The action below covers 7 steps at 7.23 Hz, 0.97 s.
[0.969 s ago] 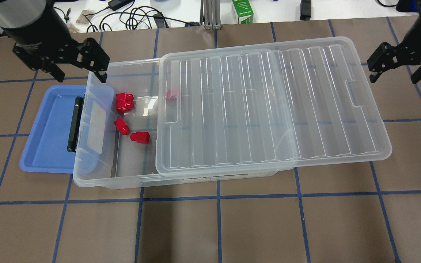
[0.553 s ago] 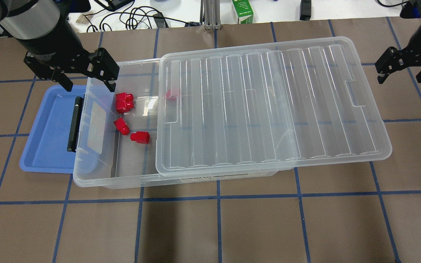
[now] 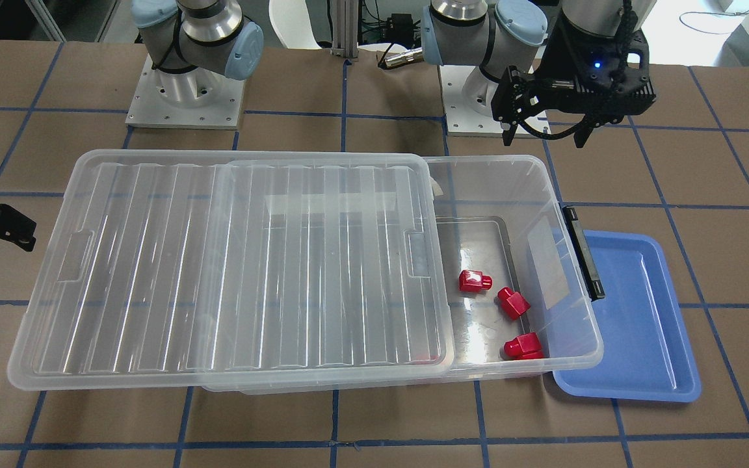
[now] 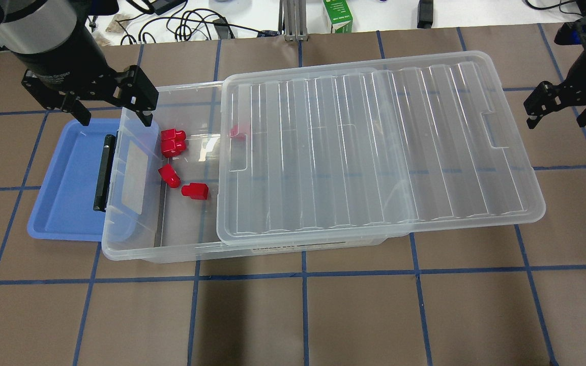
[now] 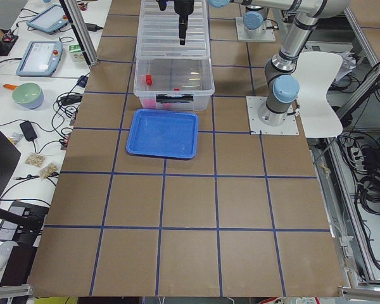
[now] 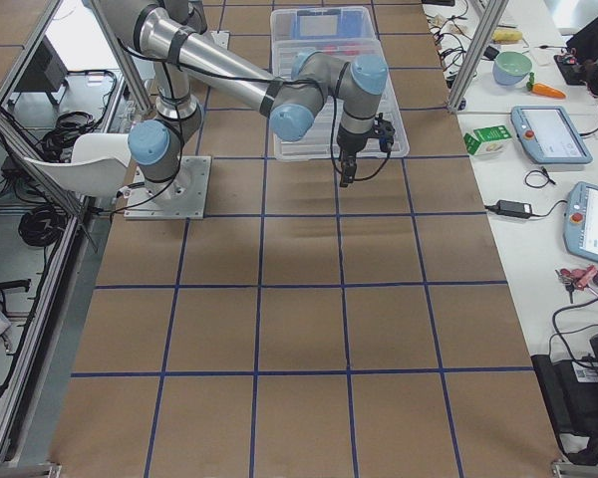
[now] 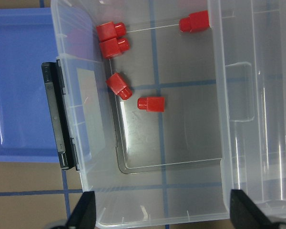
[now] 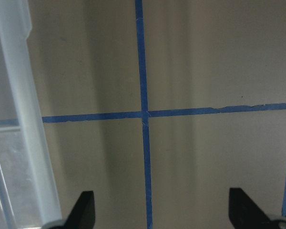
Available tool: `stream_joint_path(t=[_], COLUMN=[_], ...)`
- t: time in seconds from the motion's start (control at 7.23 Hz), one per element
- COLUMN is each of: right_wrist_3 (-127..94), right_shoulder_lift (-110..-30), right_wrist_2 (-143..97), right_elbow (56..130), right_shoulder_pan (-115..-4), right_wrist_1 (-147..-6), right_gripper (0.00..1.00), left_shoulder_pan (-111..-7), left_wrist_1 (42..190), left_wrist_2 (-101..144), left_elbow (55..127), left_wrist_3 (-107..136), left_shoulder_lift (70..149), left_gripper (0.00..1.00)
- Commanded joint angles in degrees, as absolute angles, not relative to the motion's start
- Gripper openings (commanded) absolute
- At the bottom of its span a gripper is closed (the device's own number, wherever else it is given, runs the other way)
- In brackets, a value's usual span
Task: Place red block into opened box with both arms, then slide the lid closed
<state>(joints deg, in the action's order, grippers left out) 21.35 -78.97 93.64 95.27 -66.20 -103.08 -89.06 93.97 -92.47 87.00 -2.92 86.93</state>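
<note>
Overhead exterior: left gripper (image 4: 114,116), jaws apart and empty, hovers over the handle end of the box (image 4: 135,243), barely shifted. Right gripper (image 4: 557,119), also apart, has sunk toward the surface (image 4: 303,315) beside the lid (image 4: 374,152). Red blocks (image 4: 195,191) lie in the box, unmoved. Judgement: placing done, lid closing pending.

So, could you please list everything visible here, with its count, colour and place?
red blocks: five; box's uncovered end
box: one, clear, on the brown table
lid: one, clear, ribbed, on the box, slid partly off
clip handle: one, black, box's short end
tray: one, blue, beside that handle
carton: one, green, behind the table
left gripper: black, open, above the box's handle end
right gripper: black, open, beyond the lid's outer end
</note>
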Motion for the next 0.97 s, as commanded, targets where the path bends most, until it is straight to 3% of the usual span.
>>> stream_joint_path(t=[0.0, 0.83], right_wrist_3=[21.4, 20.7], right_shoulder_lift=[-78.8, -79.6], right_wrist_2=[93.5, 93.3], right_elbow=[97.2, 97.6], right_shoulder_pan=[-66.4, -67.3], right_wrist_1=[-103.3, -102.7], right_gripper=[1.00, 1.00], left_shoulder_pan=[-87.7, -84.0], left_wrist_1=[93.5, 94.0], left_wrist_2=[-92.6, -93.1], left_elbow=[87.2, 88.0], left_wrist_3=[-3.3, -3.0], left_shoulder_lift=[85.8, 85.3], left_gripper=[1.00, 1.00])
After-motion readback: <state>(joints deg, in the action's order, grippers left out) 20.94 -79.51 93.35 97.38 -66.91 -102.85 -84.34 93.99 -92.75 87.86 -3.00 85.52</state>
